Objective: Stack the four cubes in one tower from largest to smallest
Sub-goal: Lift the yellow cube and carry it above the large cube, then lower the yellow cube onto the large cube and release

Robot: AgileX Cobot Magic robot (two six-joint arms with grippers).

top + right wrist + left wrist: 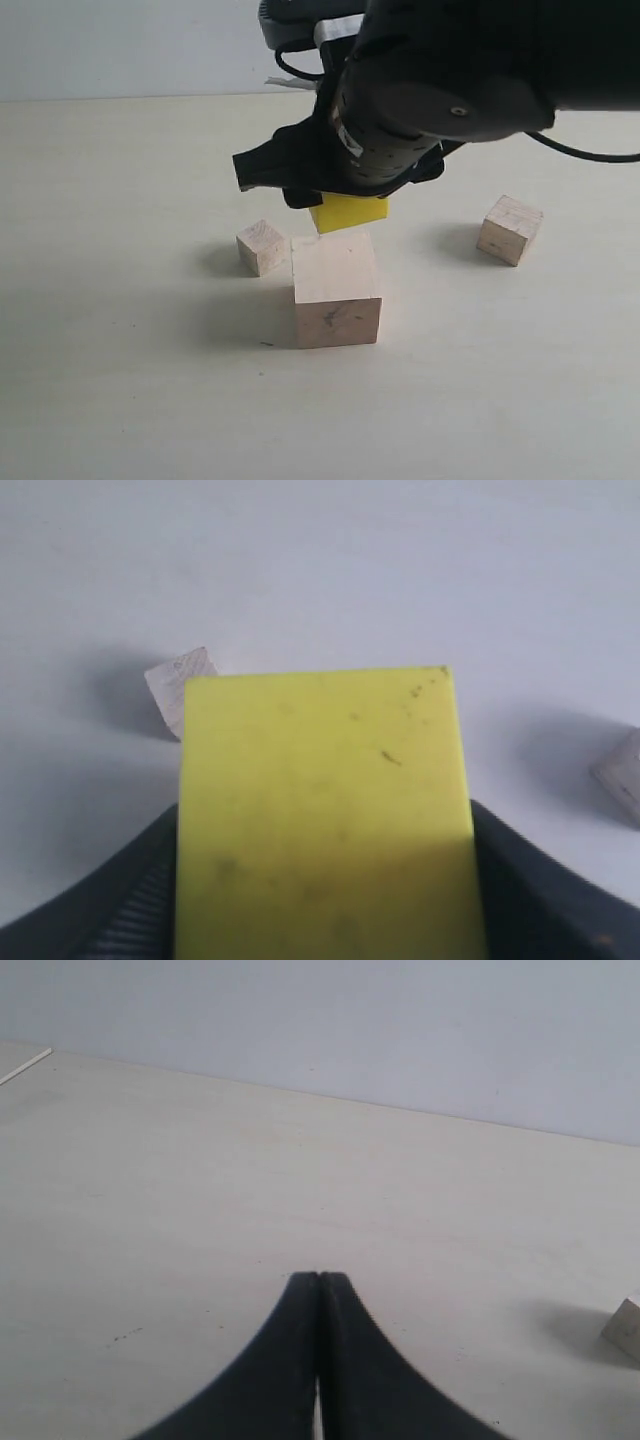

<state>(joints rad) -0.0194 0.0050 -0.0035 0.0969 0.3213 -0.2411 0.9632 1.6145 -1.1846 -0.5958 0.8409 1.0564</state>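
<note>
**One yellow cube [349, 213] aloft**

Grasped by the right gripper [325, 900], it hangs at 12 o'clock of the large wood cube [336, 290]. At 10 o'clock sits the small cube [262, 247], and at 2 o'clock the medium cube [510, 229]. The left gripper [319, 1290] is clenched, empty.

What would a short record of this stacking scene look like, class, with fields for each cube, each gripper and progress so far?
Large wood cube: on the table
Yellow cube: held in the right gripper, just above the large cube
Small wood cube: on the table, beside the large cube
Medium wood cube: on the table, apart
Left gripper: shut, empty
Stacking: unfinished
</note>
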